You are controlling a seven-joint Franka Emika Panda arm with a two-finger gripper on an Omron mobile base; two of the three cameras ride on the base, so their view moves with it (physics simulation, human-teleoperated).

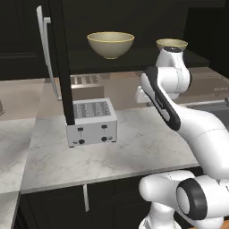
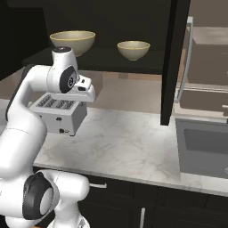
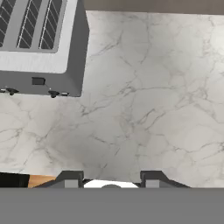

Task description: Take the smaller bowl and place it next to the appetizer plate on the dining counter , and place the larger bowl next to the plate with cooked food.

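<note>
End effector (image 3: pixel 109 179) apparently below both bowls (image 1: pixel 110 44).

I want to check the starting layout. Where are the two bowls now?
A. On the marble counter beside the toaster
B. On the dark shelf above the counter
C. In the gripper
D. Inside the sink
B: the larger bowl and smaller bowl both sit on the dark shelf above the marble counter.

Toaster (image 3: pixel 39 48) on marble counter (image 3: pixel 144 109)
</note>
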